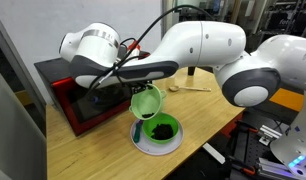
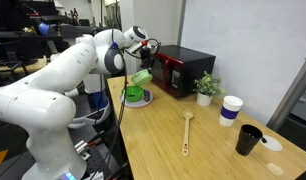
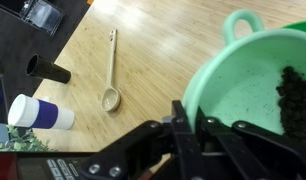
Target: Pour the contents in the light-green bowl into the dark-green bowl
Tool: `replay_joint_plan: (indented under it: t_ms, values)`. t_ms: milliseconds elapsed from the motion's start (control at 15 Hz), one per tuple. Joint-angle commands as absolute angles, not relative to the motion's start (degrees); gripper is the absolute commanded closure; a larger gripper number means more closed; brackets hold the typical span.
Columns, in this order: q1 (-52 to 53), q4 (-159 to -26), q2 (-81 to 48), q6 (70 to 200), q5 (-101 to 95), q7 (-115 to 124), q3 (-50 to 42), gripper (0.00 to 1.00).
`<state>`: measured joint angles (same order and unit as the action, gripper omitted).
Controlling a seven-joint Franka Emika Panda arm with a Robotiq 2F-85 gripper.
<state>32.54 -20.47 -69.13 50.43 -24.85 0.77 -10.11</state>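
We are mid-pour: the pincer is clamped tight on the rim of the light-green bowl, holding it tipped just above the dark-green bowl, which sits on 1 white plate. In the wrist view, the contents — dark loose bits — lie against the pale bowl's wall. Next, we judge, a steeper tilt is called for, kept over the dark bowl, so the bits slide out.
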Motion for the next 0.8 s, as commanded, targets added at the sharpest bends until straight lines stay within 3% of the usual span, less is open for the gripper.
replay_joint_plan:
  t_ms: [0, 733]
  values:
    - [32.13, -21.64, -68.01, 51.84, -23.36, -1.31, -8.99, 0.97]
    - [33.43, -22.64, -67.98, 50.1, -19.95, -1.07, -5.96, 0.97]
